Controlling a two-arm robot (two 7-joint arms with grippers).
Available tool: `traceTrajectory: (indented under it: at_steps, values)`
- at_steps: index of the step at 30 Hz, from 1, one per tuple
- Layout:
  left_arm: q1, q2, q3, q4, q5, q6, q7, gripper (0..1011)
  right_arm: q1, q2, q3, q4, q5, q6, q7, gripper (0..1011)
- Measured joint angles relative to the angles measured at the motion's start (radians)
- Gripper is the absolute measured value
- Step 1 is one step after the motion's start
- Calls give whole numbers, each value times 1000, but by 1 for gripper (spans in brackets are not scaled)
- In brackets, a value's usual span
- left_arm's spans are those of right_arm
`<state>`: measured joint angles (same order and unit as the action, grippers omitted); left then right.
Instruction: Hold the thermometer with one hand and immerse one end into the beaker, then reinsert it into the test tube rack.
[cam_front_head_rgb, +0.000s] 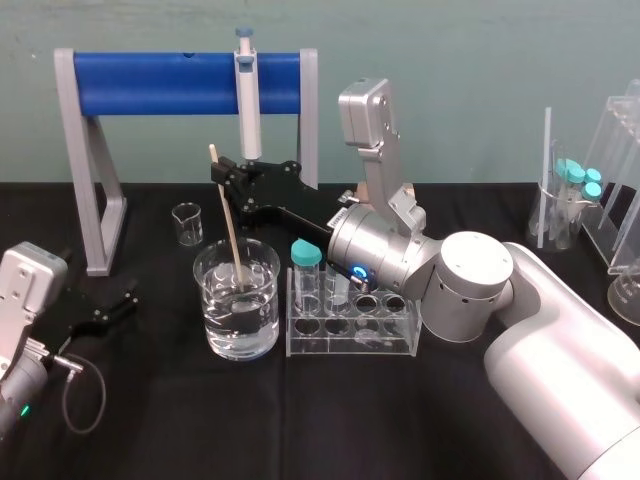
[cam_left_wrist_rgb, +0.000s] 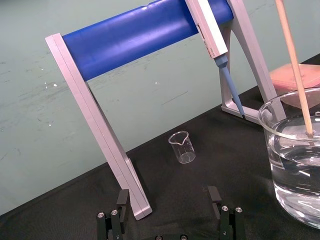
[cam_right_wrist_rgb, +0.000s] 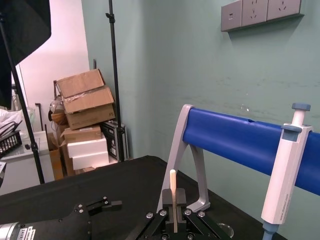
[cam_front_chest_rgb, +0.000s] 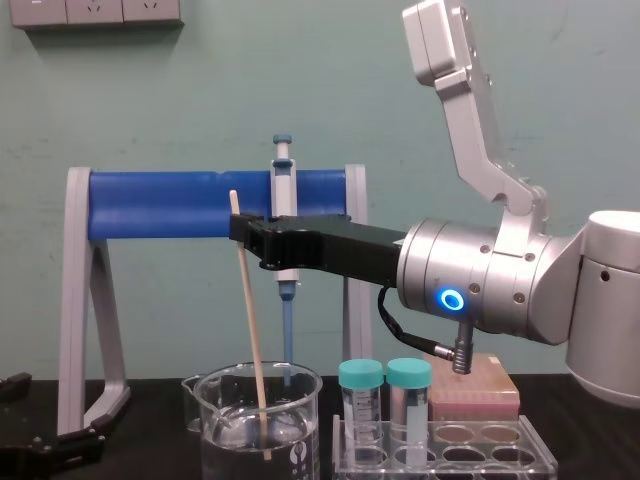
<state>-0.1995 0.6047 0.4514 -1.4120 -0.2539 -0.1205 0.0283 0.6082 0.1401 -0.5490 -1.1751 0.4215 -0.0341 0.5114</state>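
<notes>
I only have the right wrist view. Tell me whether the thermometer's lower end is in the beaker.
Observer: It is. In the head view the thermometer, gripped near its top by the right end effector, slants down into the large beaker, with its lower end in the water.
Operator: Give me the rack's position for the return.
Observer: The test tube rack stands close beside the beaker, on the robot's right of it. Two teal-capped tubes stand at its beaker end.
Operator: Report the left arm.
Observer: The left end effector is parked low on the robot's left of the beaker, open and holding nothing.
</notes>
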Motion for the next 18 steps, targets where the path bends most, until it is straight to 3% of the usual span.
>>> traceTrajectory:
  at_steps: [18]
  values:
    - [0, 0, 0, 0, 0, 0, 0, 1004, 0, 0, 1, -3, 3, 1, -2, 36]
